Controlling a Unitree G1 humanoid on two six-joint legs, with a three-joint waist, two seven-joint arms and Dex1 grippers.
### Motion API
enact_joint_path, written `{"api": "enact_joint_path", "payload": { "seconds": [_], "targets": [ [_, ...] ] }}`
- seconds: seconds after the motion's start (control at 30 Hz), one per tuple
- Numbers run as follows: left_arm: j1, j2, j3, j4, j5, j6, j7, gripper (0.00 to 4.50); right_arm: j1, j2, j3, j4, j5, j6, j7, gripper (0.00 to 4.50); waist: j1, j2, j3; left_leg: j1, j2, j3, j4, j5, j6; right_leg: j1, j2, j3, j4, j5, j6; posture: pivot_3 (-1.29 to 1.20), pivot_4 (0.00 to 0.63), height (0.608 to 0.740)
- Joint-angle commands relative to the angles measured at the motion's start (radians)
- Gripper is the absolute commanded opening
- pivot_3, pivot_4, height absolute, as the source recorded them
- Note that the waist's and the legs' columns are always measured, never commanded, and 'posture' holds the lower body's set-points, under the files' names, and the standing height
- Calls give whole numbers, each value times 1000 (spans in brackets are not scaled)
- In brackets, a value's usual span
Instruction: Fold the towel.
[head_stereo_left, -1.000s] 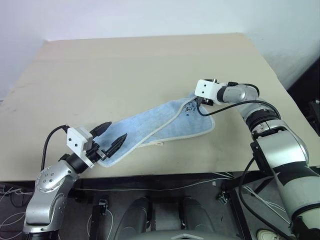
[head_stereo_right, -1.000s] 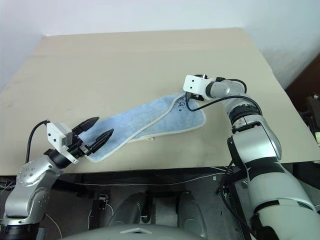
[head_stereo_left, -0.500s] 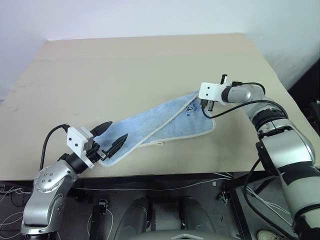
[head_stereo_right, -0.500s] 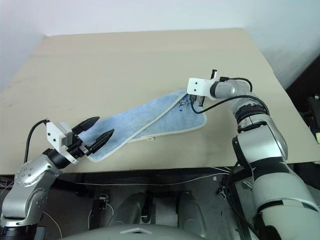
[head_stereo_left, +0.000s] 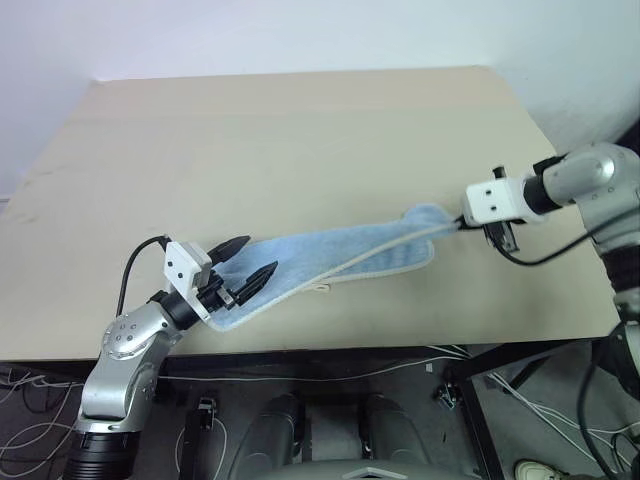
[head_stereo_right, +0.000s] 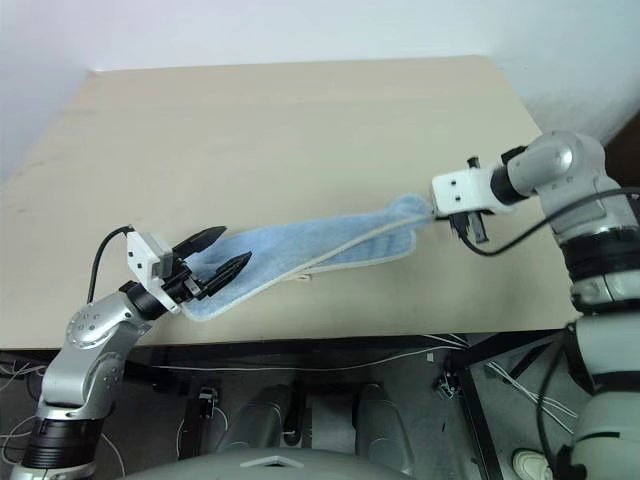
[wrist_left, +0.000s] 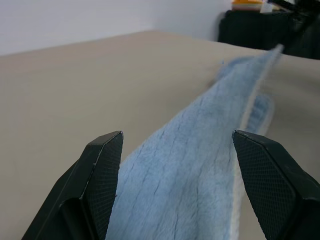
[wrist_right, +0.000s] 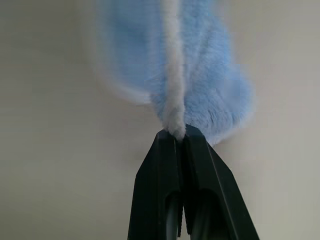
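1. The towel (head_stereo_left: 330, 255) is lying on the tabletop (head_stereo_left: 280, 140), near its front edge, as a long, bunched strip running from the robot's left to its right. It is not yet spread flat or folded neatly.

2. The right claw (wrist_right: 179, 137) is pinching the towel's right end, with its fingers pressed together on the whitish stitched edge. That end is rising off the tabletop toward the claw, so the strip looks pulled fairly taut there.

3. The left claw (head_stereo_left: 243, 270) is standing spread, one finger (wrist_left: 102, 155) to each side of the towel's left end. In the left wrist view the cloth is running out between the two fingers, but the claw is not gripping it; whether the fingers are touching the pile I cannot tell.

4. Judged from this, the step in hand is drawing out the right end: the right one is being held, while the left one is left free.

5. The next move seems to call for the right claw to open and let go of the right end, while the left claw stays open.

6. Later, once both ends are held, the towel could be lifted or stretched flat, and one end carried over onto the other.

7. A risk: pulling further with the right claw before the left one is gripping may drag the whole towel out from between the left fingers.
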Motion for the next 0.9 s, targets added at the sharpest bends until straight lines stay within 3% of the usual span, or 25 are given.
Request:
{"api": "enact_joint_path", "payload": {
  "seconds": [0.03, 0.17, 0.27, 0.4, 0.5, 0.7, 0.9],
  "targets": [
    [-24, -11, -8, 26, 9, -45, -20, 3652, 61, 21, -43, -214, 81, 179, -12, 24, -3, 0, 0, 0, 0, 0, 0, 0, 0, 0, 0, 0, 0, 0, 0, 0, 150, 740],
    [-38, -24, -19, 57, 14, -65, -35, 3652, 98, 128, -58, -257, 112, 225, -132, 24, 1, 0, 0, 0, 1, 0, 2, 0, 0, 0, 0, 0, 0, 0, 0, 0, 150, 740],
    [-37, -24, -17, 75, 11, -79, -53, 3652, 108, 179, -57, -277, 147, 256, -161, 704, 5, 0, 0, -1, 0, 0, 2, 0, 0, 0, 0, 0, 0, 0, 0, 0, 150, 740],
    [-37, -22, -14, 87, 9, -89, -64, 3652, 119, 197, -56, -310, 179, 299, -178, 2005, 11, 0, 0, -3, -1, -1, 3, 0, 0, -1, -1, -1, -1, 0, 0, 0, 150, 740],
    [-42, -21, -10, 111, 9, -103, -72, 3652, 128, 183, -51, -229, 142, 171, -220, 2940, 10, 0, 0, -4, -1, -1, 3, 0, 0, -1, -2, -1, -1, 0, 0, 0, 150, 740],
    [-34, -30, -12, 152, 22, -144, -82, 3652, 131, 184, -85, -71, 145, -58, -297, 2940, 5, 0, 0, -3, -1, -1, 3, 0, 1, -1, -1, -2, -1, 0, 0, 0, 150, 740],
    [-44, -22, 5, 225, 18, -195, -112, 3652, 248, 164, -122, -138, 183, -39, -312, 2940, 5, 0, 0, -3, -1, -1, 3, 0, 1, -1, -1, -2, 0, 0, 0, 0, 150, 740]
  ]
}}
